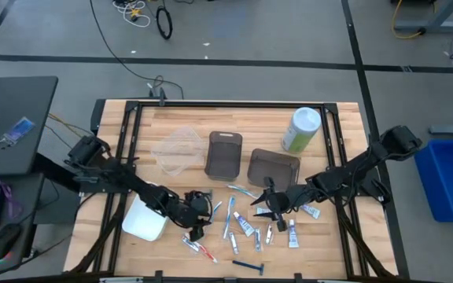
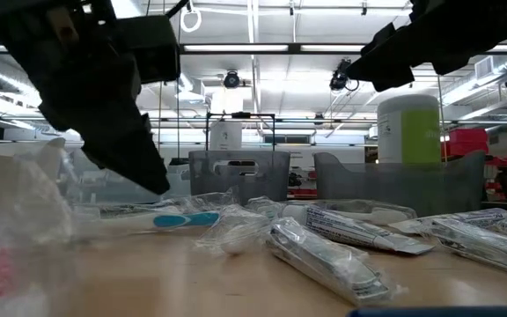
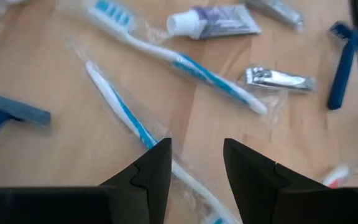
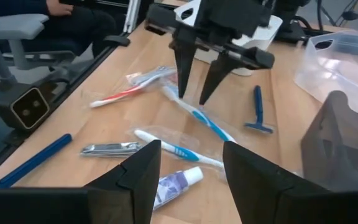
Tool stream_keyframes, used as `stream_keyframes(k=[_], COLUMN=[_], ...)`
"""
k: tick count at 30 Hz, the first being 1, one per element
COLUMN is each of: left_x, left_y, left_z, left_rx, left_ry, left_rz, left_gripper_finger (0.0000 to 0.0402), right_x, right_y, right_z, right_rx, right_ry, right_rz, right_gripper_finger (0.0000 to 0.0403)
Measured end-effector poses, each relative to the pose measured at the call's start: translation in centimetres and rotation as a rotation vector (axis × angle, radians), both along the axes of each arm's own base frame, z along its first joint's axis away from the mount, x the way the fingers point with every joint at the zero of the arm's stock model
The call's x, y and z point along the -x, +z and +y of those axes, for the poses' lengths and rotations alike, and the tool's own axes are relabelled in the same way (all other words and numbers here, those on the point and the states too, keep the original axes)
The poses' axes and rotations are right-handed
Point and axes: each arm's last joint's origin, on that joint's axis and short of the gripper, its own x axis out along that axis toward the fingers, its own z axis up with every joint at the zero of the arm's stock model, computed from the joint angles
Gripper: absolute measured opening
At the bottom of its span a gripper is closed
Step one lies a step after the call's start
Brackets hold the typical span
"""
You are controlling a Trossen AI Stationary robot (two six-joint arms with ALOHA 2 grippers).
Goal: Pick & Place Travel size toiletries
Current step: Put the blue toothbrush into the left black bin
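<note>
toothbrushes (image 3: 185, 62): showing white with blue stripes | razors (image 3: 342, 56): showing dark blue | tube (image 3: 213, 22): showing white cap, purple-grey print | nail clipper (image 3: 275, 78): gleaming silver | table (image 3: 36, 68): showing light wood grain

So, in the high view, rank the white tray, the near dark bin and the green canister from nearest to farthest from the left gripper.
1. White tray, just outboard of the left gripper.
2. Near dark bin, toward the table's back.
3. Green canister, far back on the right side.

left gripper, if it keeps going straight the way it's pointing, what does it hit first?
Probably the wrapped blue-and-white toothbrush lying between the open left gripper fingers, then the table under it. Depth is unclear, but nothing else shows in that line.
</note>
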Motion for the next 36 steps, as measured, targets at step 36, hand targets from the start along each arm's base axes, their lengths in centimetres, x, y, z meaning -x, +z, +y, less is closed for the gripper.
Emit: stream_keyframes(k=[36], left_x=[-2.1], left_y=[2.9], left_z=[-0.6], left_rx=[-0.194], left_ry=[-0.014], left_rz=[0.225], left_gripper_finger=[0.0125], right_x=[0.1], right_y=[-0.1], right_z=[0.0], right_rx=[0.008], right_ry=[0.004], right_rz=[0.009], right_gripper_finger=[0.0186])
